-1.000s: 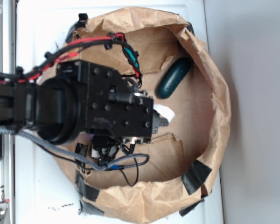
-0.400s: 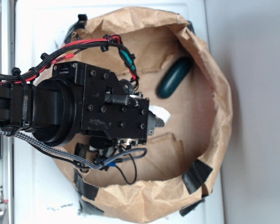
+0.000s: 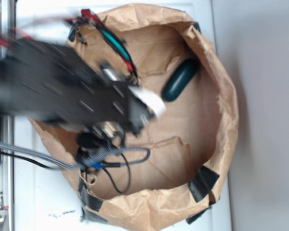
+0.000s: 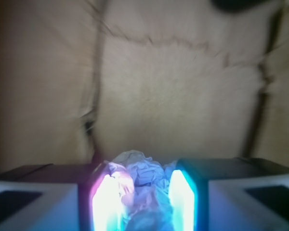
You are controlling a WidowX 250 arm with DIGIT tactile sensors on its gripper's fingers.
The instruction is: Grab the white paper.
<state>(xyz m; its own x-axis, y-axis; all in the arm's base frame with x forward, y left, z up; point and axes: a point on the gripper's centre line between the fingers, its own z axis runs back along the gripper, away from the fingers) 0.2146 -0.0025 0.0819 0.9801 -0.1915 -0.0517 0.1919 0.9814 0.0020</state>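
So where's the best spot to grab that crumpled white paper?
Across its lumpy middle, coming from above, which the wrist view suggests is how it is held: the white paper sits squeezed between the gripper fingers. It is a soft wad with no handle, so pinching its bulk probably works best.

A white flat surface (image 3: 53, 192) carries a large, crumpled brown paper bag (image 3: 221, 86) patched with black tape. On the bag's flattened bottom lies a dark green oblong thing (image 3: 180, 80).
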